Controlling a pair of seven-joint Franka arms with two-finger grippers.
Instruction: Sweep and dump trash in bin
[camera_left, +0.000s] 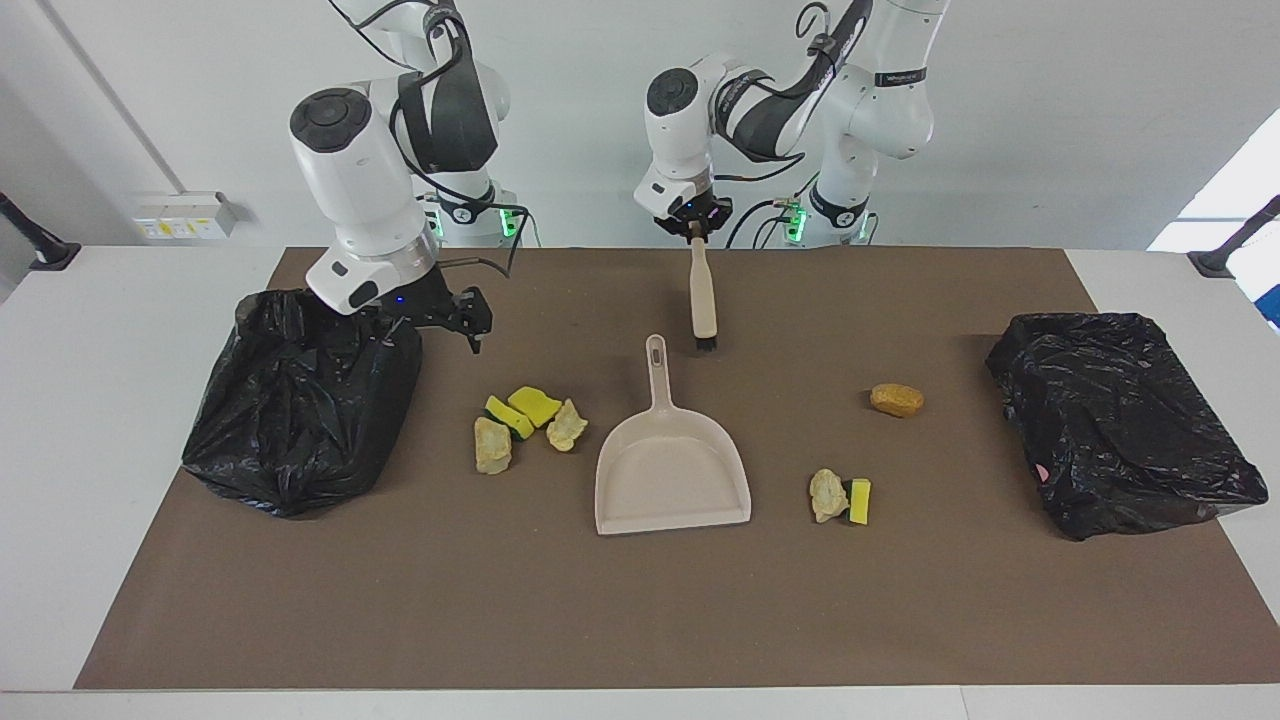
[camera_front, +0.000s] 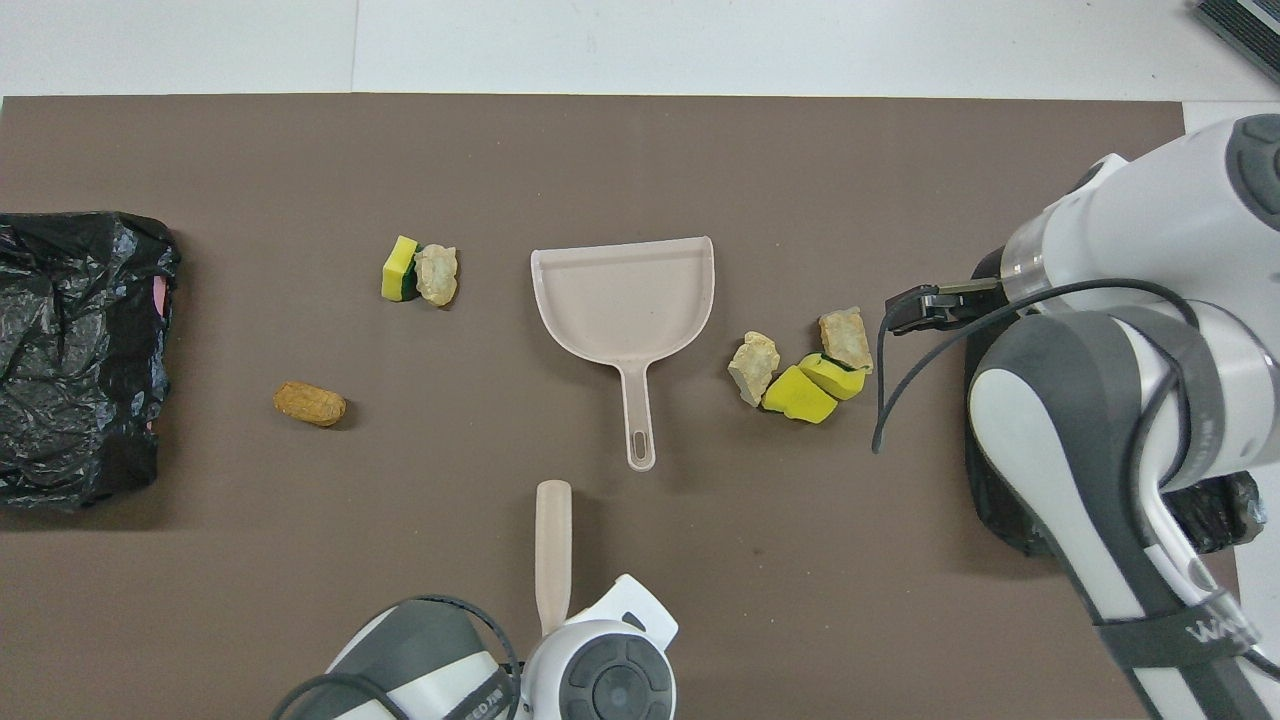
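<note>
The left hand (camera_left: 697, 233) clamps the brush (camera_left: 704, 300) upright, ready to sweep; right hand (camera_left: 470, 322) (fingers unclear) waits over the mat.

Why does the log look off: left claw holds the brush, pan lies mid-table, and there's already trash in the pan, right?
Not quite. The pan has nothing in it; the overhead view shows its bare floor. The trash lies on the mat: one cluster toward the right arm's end, a pair and the brown lump toward the left arm's. The left claw does hold the brush.

Brown mat (camera_left: 640, 620) on white table (camera_left: 120, 400); wall socket (camera_left: 180, 215).
</note>
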